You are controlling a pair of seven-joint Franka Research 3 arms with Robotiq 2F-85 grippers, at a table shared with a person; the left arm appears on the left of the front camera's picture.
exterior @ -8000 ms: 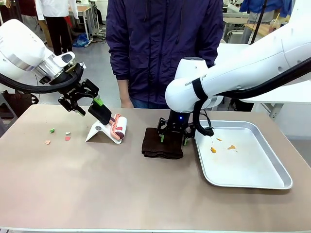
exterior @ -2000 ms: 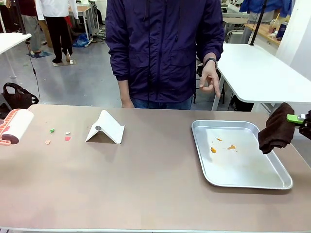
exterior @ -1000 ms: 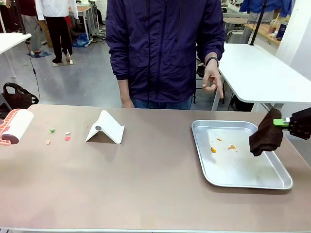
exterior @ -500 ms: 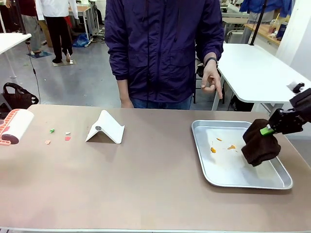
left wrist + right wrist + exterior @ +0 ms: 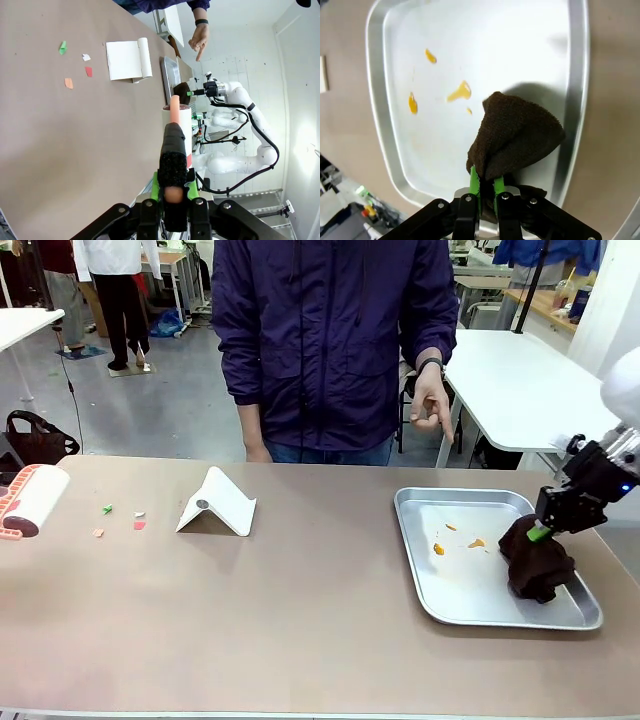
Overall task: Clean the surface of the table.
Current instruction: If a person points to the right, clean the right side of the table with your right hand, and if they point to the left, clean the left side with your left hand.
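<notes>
Front view: the bench [image 5: 300, 630], tan and matte, lies with its long axis across the picture, left to right. A person [image 5: 330, 340] stands at its far edge, with grey floor and white tables behind. A tray [image 5: 470, 590] sits at the bench's right end. The right fingers [image 5: 538, 534] are pinched on a dark cloth [image 5: 535, 565] that rests in the tray's right part. A white stand [image 5: 218, 502] sits near the far edge, scraps [image 5: 138, 524] lie toward the far left corner, and a roller [image 5: 30, 498] is at the left edge.

Left wrist view: the bench's long axis runs across the picture. The left fingers [image 5: 156, 184] are set narrow, clamping the roller's black handle. The roller points across that axis, toward the scraps and stand.

Right wrist view: the right fingers are narrow, gripping a fold of the cloth. The cloth lies by the tray's rim, just apart from orange smears [image 5: 460, 91]. Bare bench flanks the tray.
</notes>
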